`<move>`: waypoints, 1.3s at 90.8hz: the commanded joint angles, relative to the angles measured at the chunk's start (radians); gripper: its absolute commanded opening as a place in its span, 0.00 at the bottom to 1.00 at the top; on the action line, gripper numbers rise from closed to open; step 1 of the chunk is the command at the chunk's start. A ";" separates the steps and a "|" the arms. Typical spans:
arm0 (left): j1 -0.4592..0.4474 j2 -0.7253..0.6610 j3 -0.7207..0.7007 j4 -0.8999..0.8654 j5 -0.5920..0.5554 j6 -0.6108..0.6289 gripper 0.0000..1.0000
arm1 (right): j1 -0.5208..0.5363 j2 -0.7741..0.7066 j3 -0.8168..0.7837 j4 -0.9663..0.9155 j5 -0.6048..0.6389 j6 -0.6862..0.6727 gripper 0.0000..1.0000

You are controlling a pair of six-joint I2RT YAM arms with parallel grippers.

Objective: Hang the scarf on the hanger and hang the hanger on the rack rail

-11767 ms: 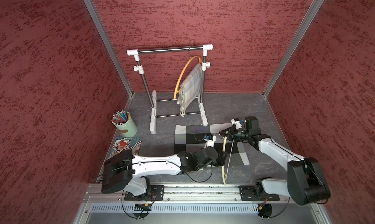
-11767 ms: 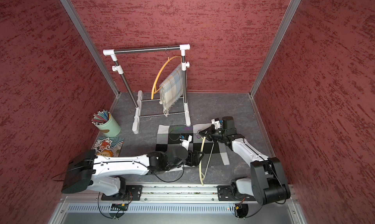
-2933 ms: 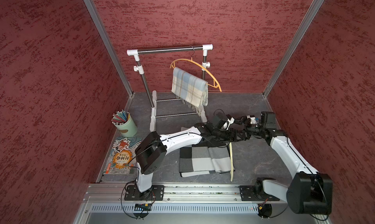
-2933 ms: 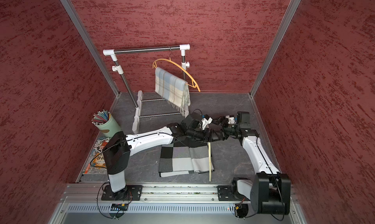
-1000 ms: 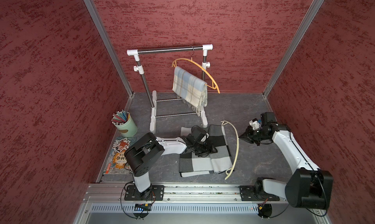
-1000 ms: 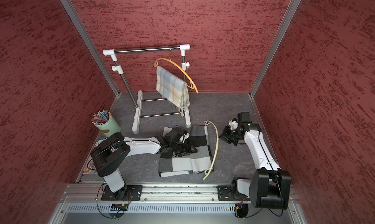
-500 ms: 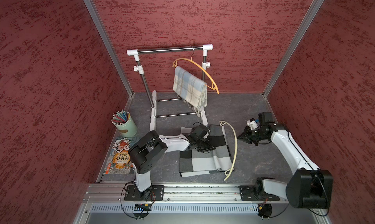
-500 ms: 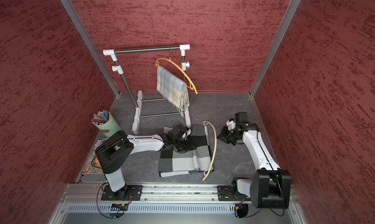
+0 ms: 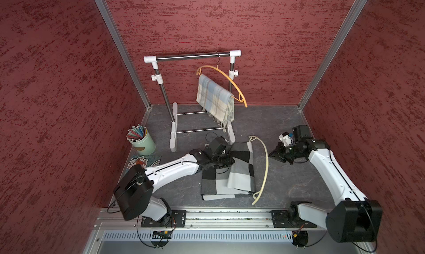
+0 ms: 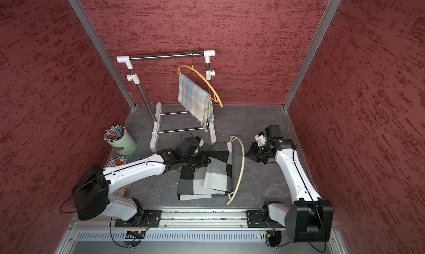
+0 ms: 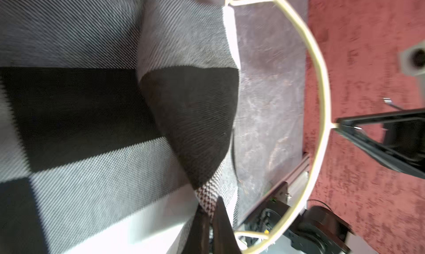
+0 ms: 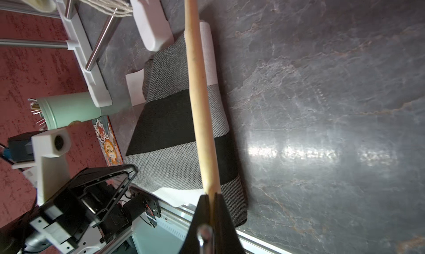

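Newly clamped by the left gripper (image 11: 210, 206), open a second ago: a raised fold of the checked scarf (image 9: 239, 172), lying at the centre. At its 3 o'clock — cream hanger (image 9: 267, 163), pinched tight in the right gripper (image 12: 210, 198). Likely ready for lifting over.

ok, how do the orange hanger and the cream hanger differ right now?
Orange hanger hangs from the rack rail; cream hanger is off the rack, gripped near its hook by the right hand. Orange hanger carries a pale plaid scarf; cream hanger has the checked scarf folded over its bar. Shared: same thin curved shape.
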 commanded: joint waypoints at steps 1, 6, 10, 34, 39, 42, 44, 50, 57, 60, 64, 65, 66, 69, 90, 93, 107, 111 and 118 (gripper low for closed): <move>0.010 -0.101 -0.074 -0.135 -0.045 -0.005 0.00 | 0.040 -0.060 0.019 -0.023 -0.020 0.051 0.00; 0.012 -0.160 -0.116 -0.138 -0.048 -0.011 0.00 | 0.068 -0.084 0.006 -0.010 -0.006 0.087 0.00; 0.013 -0.201 -0.147 -0.143 -0.056 -0.016 0.00 | 0.092 -0.103 -0.002 -0.001 0.012 0.115 0.00; 0.066 -0.398 -0.241 -0.285 -0.165 -0.012 0.00 | 0.221 -0.111 0.073 -0.005 0.049 0.224 0.00; 0.098 -0.447 -0.257 -0.321 -0.181 -0.013 0.00 | 0.243 -0.092 0.106 -0.016 0.054 0.239 0.00; 0.114 -0.471 -0.267 -0.336 -0.182 -0.013 0.00 | 0.254 -0.078 0.130 -0.024 0.057 0.247 0.00; 0.130 -0.497 -0.272 -0.348 -0.180 -0.013 0.00 | 0.259 -0.070 0.147 -0.032 0.059 0.253 0.00; 0.169 -0.553 -0.281 -0.373 -0.163 -0.006 0.00 | 0.274 -0.045 0.218 -0.078 0.060 0.256 0.00; 0.209 -0.606 -0.286 -0.381 -0.120 0.002 0.00 | 0.279 -0.011 0.329 -0.157 0.071 0.241 0.00; 0.222 -0.618 -0.288 -0.378 -0.099 0.003 0.00 | 0.280 0.007 0.381 -0.194 0.072 0.237 0.00; 0.230 -0.629 -0.288 -0.373 -0.074 -0.002 0.00 | 0.280 0.028 0.449 -0.237 0.068 0.233 0.00; 0.231 -0.632 -0.287 -0.367 -0.066 -0.004 0.00 | 0.281 0.032 0.464 -0.246 0.063 0.236 0.00; 0.233 -0.634 -0.287 -0.362 -0.057 -0.007 0.00 | 0.281 0.036 0.476 -0.252 0.055 0.238 0.00; 0.233 -0.640 -0.286 -0.340 -0.029 -0.014 0.00 | 0.281 0.048 0.508 -0.256 0.016 0.256 0.00; 0.233 -0.648 -0.218 -0.347 -0.018 -0.017 0.00 | 0.284 0.144 0.803 -0.420 -0.042 0.263 0.00; 0.236 -0.645 -0.220 -0.344 -0.018 -0.013 0.00 | 0.282 0.152 0.828 -0.434 -0.051 0.263 0.00; 0.238 -0.571 -0.296 -0.148 0.065 -0.059 0.00 | 0.284 0.213 0.976 -0.528 -0.048 0.233 0.00; 0.231 -0.536 -0.325 -0.085 0.065 -0.078 0.00 | 0.283 0.238 1.034 -0.560 -0.046 0.221 0.00; 0.226 -0.479 -0.370 0.004 0.055 -0.097 0.00 | 0.283 0.270 1.138 -0.619 -0.036 0.202 0.00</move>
